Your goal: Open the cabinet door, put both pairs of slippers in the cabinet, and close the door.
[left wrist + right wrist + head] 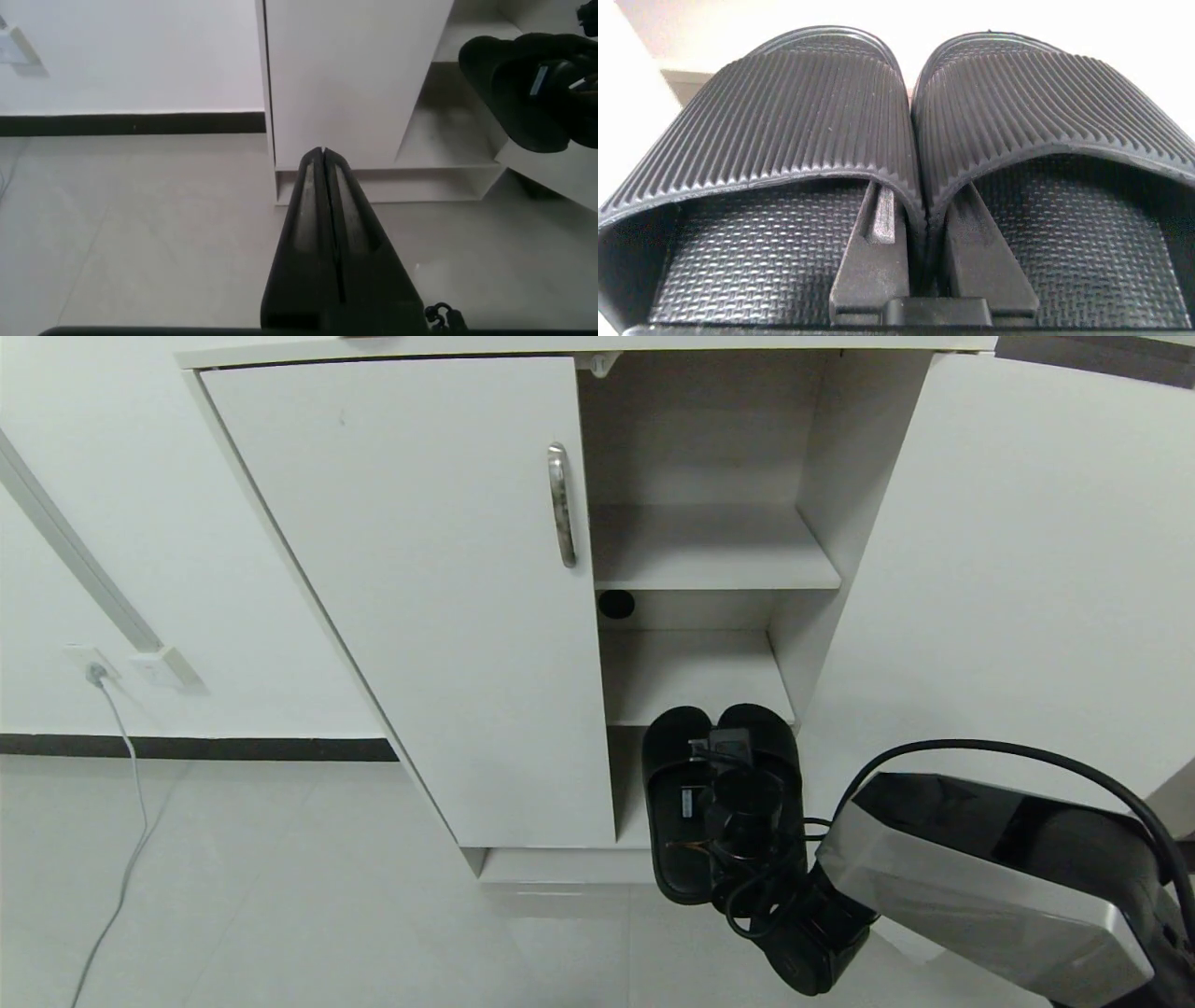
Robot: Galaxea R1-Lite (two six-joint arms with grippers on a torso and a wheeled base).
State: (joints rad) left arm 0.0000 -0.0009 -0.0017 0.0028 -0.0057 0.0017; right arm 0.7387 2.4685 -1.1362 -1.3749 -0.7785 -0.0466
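the right gripper [920, 210] is clamped on the pair of black slippers [677, 751], one finger inside each strap, so the two inner walls are pinched together and both shoes carry as one. they hang toes-first at the front edge of the lowest compartment [627, 803] of the cabinet [401, 569], beside the open door [1008, 569], apparently lined up to slide in. the left gripper [322, 159], closed and empty, hovers over the floor [140, 233], out of the way.

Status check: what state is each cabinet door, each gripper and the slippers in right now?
Left cabinet door: closed.
Right cabinet door: swung wide open.
Black slippers: pinched together by their straps, held at the lowest opening.
Right gripper: shut on the slippers.
Left gripper: shut, holding nothing.
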